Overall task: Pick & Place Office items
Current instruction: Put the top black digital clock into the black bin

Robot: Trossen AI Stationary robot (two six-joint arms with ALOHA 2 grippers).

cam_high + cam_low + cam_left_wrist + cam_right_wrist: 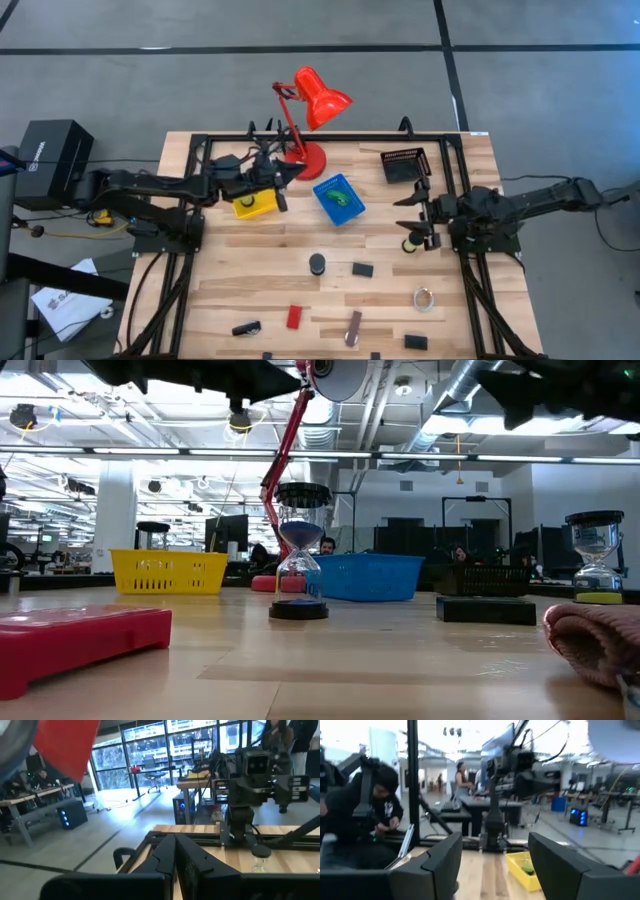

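Note:
The small office items lie on the near half of the wooden table: an hourglass with black discs (317,264), a black block (362,269), a silvery ring (424,298), a red block (293,317), a brown-silver bar (353,327) and two more black pieces (246,328) (416,342). A green piece (342,198) lies in the blue tray (328,187). My left gripper (288,174) (175,860) is shut and hovers above the far right corner of the yellow tray (262,210). My right gripper (408,215) (495,865) is open, just beyond a yellow-based hourglass (410,244).
A tall red desk lamp (305,110) stands at the far edge between the trays. A black mesh tray (403,165) sits far right. A black frame rims the table (200,300). In the low view the red block (80,640) lies near, the hourglass (300,560) mid-table.

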